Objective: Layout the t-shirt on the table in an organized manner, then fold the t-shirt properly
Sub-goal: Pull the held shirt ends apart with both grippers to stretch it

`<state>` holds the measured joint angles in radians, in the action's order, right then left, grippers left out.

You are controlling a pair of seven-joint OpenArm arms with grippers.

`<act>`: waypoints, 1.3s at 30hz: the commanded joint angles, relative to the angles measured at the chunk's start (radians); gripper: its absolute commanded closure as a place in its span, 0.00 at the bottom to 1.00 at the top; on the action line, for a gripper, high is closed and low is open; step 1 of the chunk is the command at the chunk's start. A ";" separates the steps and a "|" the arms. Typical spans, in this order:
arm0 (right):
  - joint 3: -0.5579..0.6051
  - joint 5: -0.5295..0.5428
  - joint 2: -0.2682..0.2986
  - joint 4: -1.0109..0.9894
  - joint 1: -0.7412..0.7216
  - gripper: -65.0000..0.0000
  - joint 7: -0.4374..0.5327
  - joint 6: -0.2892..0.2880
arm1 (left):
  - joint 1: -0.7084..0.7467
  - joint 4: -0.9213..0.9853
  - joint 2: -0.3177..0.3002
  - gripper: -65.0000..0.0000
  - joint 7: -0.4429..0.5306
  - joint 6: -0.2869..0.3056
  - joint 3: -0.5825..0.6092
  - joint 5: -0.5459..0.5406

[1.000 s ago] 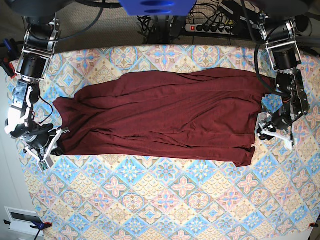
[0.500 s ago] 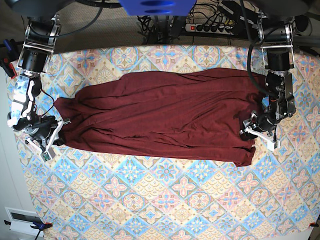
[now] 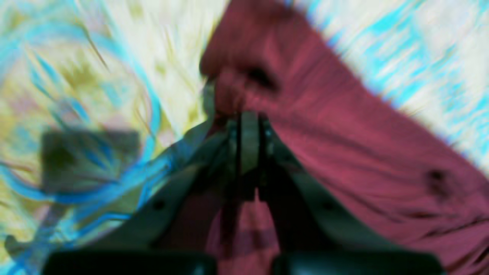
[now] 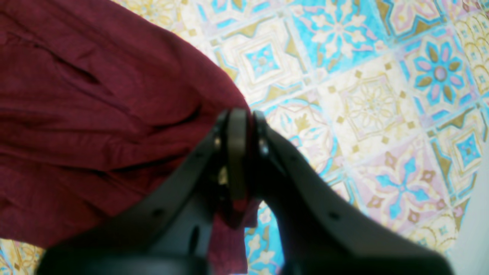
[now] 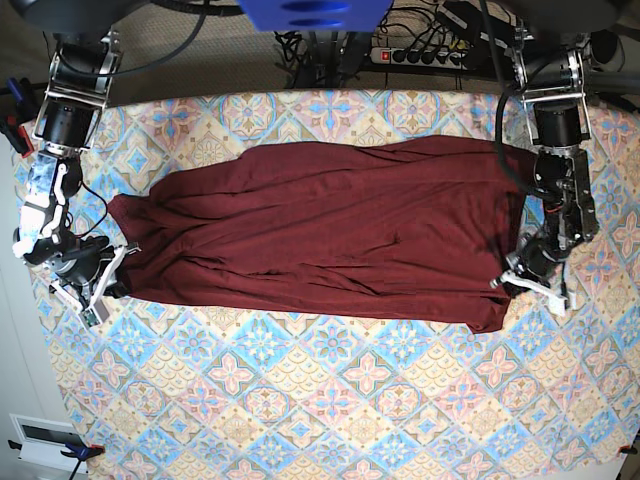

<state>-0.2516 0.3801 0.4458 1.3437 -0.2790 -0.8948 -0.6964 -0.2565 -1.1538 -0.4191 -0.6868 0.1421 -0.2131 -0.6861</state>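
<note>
Maroon knit, the shirt (image 5: pixel 320 235) is lying stretched sideways across the middle of the patterned table (image 5: pixel 330 400), wrinkled and bunched along its near edge. Since a moment ago the left gripper (image 5: pixel 527 280) has been sliding down that end of the cloth towards the near corner, and its jaws, spread then, are now pressed together on the fabric edge. The right gripper (image 5: pixel 95 285) is staying clamped on the opposite end, with cloth pinched between its jaws in the right wrist view. Both ends now being held, the arms are probably getting ready to pull the shirt taut and flat. The left wrist view is smeared by motion, so how much cloth sits in that pinch is hard to judge. Sleeves and collar are not making themselves out among the folds.
</note>
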 commanded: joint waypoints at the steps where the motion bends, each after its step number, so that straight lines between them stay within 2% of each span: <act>1: -0.010 0.015 0.020 0.035 -0.026 1.00 0.024 -0.002 | -0.010 -0.047 -0.021 1.00 0.025 0.004 -0.029 -0.008; 9: -0.012 0.015 0.020 0.099 -0.024 1.00 -0.008 -0.002 | 0.046 -0.226 -0.028 1.00 -0.023 0.004 -0.104 -0.080; 14: -0.012 0.015 0.020 0.176 0.016 1.00 -0.008 -0.002 | 0.073 -0.236 -0.031 1.00 -0.023 0.006 -0.141 -0.083; 19: -0.018 0.016 0.025 0.240 0.070 1.00 -0.008 -0.002 | 0.107 -0.237 -0.060 1.00 -0.017 0.006 -0.151 -0.083; 25: -0.124 0.016 0.025 0.259 0.122 1.00 -0.011 -0.002 | 0.108 -0.236 -0.060 1.00 -0.023 0.006 -0.242 -0.074; 31: -0.179 0.155 0.026 0.253 0.139 1.00 -0.077 -0.002 | 0.138 -0.237 -0.079 1.00 -0.023 0.006 -0.246 -0.088; 39: -0.176 0.155 0.026 0.248 0.140 1.00 -0.096 -0.002 | 0.208 -0.237 -0.079 1.00 -0.023 0.006 -0.246 -0.119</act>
<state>-0.4210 0.5243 0.4473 1.5768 -0.1165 -1.0111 -0.7002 -0.0368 -1.3727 -0.4736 -0.7330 0.1471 -0.4515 -0.7967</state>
